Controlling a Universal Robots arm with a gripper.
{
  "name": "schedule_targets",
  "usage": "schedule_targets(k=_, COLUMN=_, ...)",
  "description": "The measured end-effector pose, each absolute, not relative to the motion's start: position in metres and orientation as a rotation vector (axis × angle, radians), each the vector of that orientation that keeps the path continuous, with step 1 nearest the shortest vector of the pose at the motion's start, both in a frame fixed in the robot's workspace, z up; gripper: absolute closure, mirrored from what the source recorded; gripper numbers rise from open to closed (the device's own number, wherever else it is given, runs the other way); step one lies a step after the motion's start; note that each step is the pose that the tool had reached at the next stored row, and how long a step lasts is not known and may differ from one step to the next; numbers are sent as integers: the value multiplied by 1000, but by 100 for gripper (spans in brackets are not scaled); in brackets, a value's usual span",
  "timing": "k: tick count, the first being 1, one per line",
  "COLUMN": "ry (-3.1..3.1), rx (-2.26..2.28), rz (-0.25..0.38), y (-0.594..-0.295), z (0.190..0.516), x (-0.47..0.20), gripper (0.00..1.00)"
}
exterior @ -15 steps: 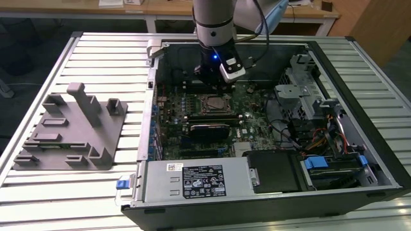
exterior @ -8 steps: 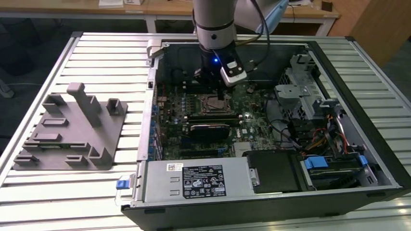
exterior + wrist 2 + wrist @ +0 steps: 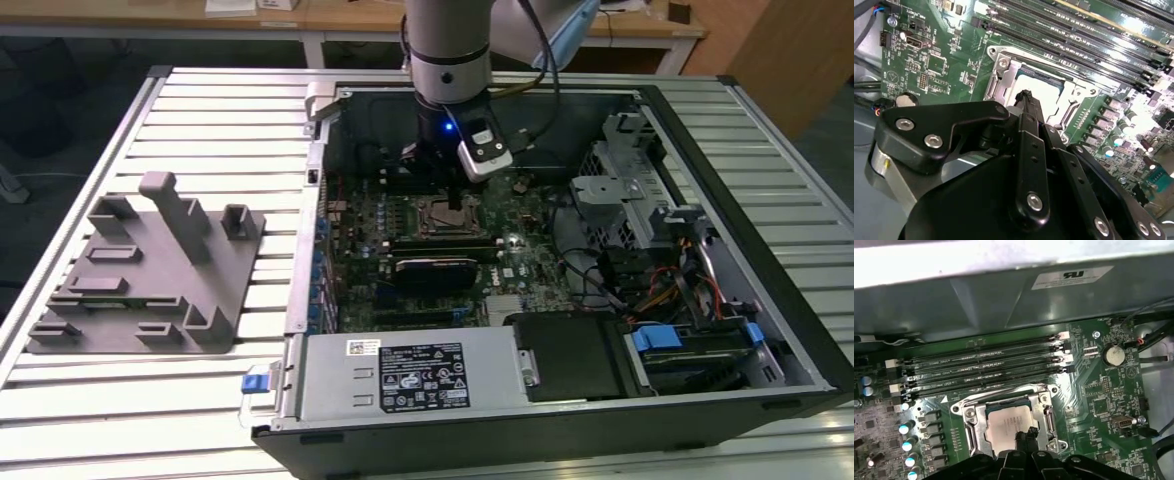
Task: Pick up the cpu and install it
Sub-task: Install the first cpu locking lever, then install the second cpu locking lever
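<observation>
First wrist view is showing the cpu (image 3: 1006, 424) lying flat inside the metal-framed socket (image 3: 968, 421) on the green motherboard (image 3: 1094, 400). The gripper (image 3: 1025, 436) is hanging right over the cpu's edge, fingertips pinched together and holding nothing.

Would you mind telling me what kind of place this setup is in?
Probably a robotics lab or workshop: an open computer case lies on a slatted metal table, with a grey fixture tray beside it and wooden desks behind.
</observation>
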State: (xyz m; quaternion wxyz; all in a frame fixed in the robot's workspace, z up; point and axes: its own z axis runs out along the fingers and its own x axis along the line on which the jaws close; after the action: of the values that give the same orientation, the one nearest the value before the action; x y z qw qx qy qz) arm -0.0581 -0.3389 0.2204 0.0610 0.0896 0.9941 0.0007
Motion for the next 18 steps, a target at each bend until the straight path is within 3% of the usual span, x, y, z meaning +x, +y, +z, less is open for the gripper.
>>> schedule_targets(k=18, ry=3014, rx=272, rz=1, y=-341, z=227, x=-58, gripper=89)
